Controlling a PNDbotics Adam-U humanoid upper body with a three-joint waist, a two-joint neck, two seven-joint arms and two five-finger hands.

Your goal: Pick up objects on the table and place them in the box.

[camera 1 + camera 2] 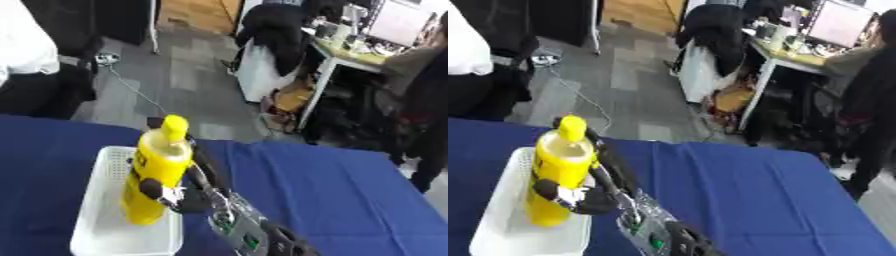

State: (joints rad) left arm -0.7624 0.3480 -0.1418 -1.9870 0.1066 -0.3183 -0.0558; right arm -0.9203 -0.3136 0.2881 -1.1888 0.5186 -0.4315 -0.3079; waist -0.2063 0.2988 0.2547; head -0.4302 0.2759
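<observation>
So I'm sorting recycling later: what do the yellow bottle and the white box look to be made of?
The yellow bottle looks like plastic: smooth, evenly coloured, slightly glossy, with a matching yellow cap. The white box also seems plastic, semi-translucent, with a perforated pattern on its far end, though that is hard to confirm. The right hand grips the bottle, standing in the box.

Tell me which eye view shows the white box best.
Left eye view: the white box shows both long walls and its near end. In the right eye view its near end reaches the picture's edge. In both views the yellow bottle, held by the right hand, stands in it, hiding part of the floor.
</observation>
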